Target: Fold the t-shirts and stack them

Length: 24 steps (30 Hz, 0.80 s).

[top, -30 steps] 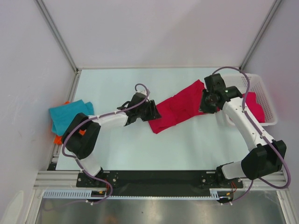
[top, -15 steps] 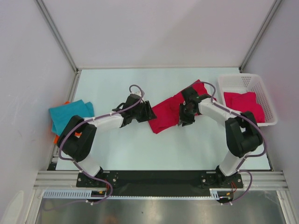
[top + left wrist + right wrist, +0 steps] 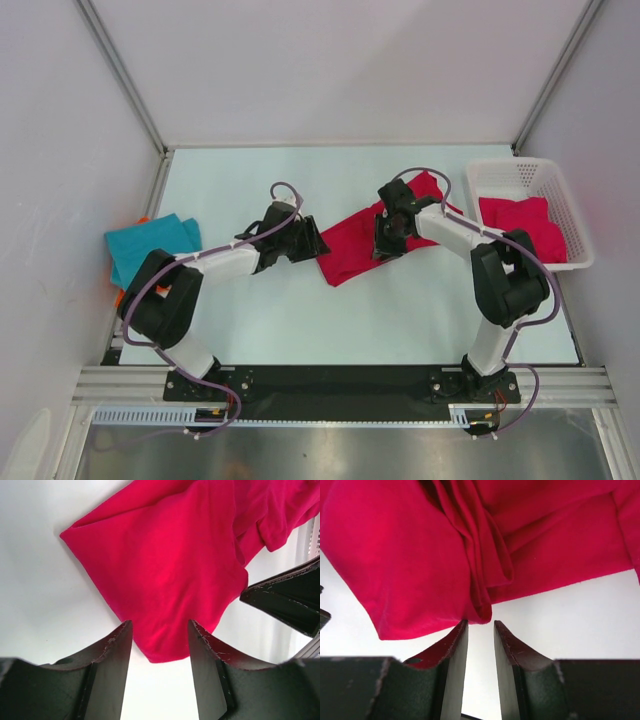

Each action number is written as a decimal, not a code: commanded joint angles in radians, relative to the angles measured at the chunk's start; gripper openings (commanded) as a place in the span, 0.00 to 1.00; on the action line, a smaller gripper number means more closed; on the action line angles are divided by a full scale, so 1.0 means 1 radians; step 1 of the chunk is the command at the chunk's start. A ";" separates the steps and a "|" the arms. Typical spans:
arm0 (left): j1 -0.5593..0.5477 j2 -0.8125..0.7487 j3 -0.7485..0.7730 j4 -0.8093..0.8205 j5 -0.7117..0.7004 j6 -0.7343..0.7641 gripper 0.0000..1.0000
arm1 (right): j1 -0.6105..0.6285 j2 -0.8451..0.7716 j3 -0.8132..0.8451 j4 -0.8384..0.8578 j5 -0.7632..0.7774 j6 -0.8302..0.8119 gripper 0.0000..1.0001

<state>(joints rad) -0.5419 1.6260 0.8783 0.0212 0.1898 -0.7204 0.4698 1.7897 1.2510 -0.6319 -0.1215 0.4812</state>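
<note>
- Right gripper (image 3: 387, 238) has moved left vs. 1 s ago: it was at the shirt end near the basket (image 3: 515, 166), now it is over the mid part of the crimson t-shirt (image 3: 350, 250).
- Left gripper (image 3: 310, 240) went back a little to the left; it is now just beside the shirt's left corner.
- Crimson t-shirt lies approx. where it was, spread slantwise on the table (image 3: 300, 320), btw. both grippers.
- Right wrist view: jaws only a narrow gap apart, w/ nothing in the gap; a bunched fold of the shirt is just past the tips.
- Left wrist view: jaws well apart, holding nothing; the shirt's hem lies just ahead of the gap.
- Second crimson t-shirt (image 3: 520, 225) is inside the basket, same as before.
- Teal t-shirt (image 3: 150, 245) lies folded at the table's left edge, on top of an orange t-shirt (image 3: 124, 298), no change.
</note>
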 commanded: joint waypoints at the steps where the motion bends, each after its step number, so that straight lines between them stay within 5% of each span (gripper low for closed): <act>1: 0.007 -0.044 -0.006 0.028 0.016 0.029 0.53 | 0.006 0.013 0.031 0.017 0.005 0.002 0.33; 15: 0.026 -0.081 -0.030 0.017 0.013 0.032 0.54 | 0.020 0.071 0.007 0.064 -0.038 -0.004 0.28; 18: 0.030 -0.087 -0.032 0.017 0.014 0.030 0.54 | 0.018 0.068 0.008 0.069 -0.046 -0.023 0.14; 19: 0.028 -0.089 -0.033 0.017 0.014 0.030 0.54 | 0.017 0.068 0.010 0.066 -0.044 -0.027 0.00; 24: 0.031 -0.104 -0.041 0.016 0.011 0.032 0.54 | 0.003 0.051 0.031 0.044 -0.012 -0.052 0.00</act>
<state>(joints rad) -0.5201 1.5764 0.8455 0.0189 0.1909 -0.7132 0.4820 1.8572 1.2533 -0.5892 -0.1482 0.4595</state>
